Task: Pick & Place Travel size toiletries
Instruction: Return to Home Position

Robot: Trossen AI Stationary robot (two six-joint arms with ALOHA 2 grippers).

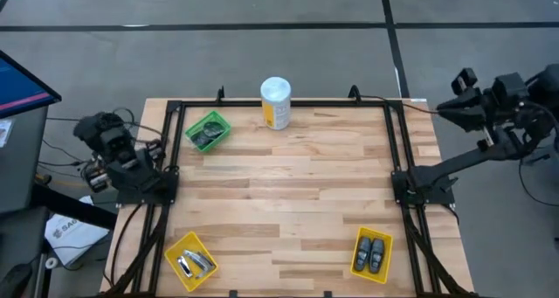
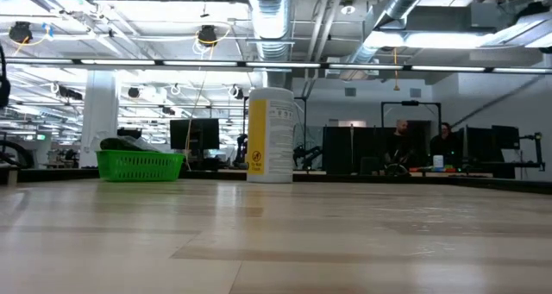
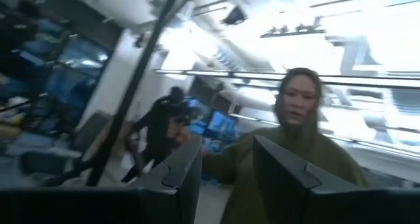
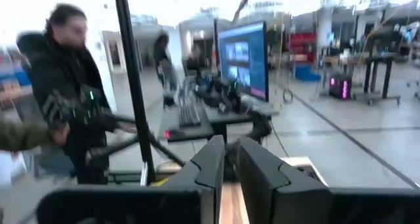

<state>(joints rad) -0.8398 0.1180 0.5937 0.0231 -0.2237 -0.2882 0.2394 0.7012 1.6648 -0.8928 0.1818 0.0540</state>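
Observation:
In the high view three dark grey discs lie in a green bin point(image 1: 207, 130) at the table's far left. Several small silver tubes point(image 1: 194, 263) lie in a yellow bin at the near left corner. Two dark oval pods point(image 1: 371, 253) lie in a yellow bin at the near right. My left gripper point(image 3: 226, 178) is partly open, folded back at the table's left edge point(image 1: 103, 139). My right gripper point(image 4: 232, 159) is open by a narrow gap and is held off the table's far right corner point(image 1: 467, 97). Neither gripper is near any item.
A tall white-and-yellow canister point(image 1: 275, 103) stands at the middle of the far edge, beside the green bin point(image 2: 140, 164). A person in an olive hoodie point(image 3: 295, 152) and another in a dark jacket point(image 4: 62, 86) stand at the table's near side. A monitor point(image 4: 243, 60) stands to the left.

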